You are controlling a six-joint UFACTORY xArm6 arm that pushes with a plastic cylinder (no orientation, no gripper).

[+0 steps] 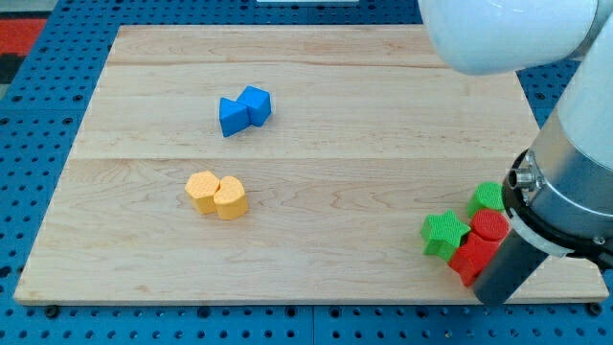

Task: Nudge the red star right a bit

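Observation:
The red star (pixel 471 257) lies near the board's bottom right corner, partly hidden by my rod. A red cylinder (pixel 490 226) touches it above, a green star (pixel 442 234) touches it on the left, and a green block (pixel 487 198) sits just above the cylinder. My rod comes down from the arm at the view's right; its tip (pixel 498 295) is at the board's bottom edge, just right of and below the red star, seemingly touching it.
Two blue blocks (pixel 244 110) sit together at the upper left of the wooden board (pixel 316 172). Two yellow blocks (pixel 216 194) sit together at the lower left. The white and grey arm (pixel 565 192) covers the board's right edge.

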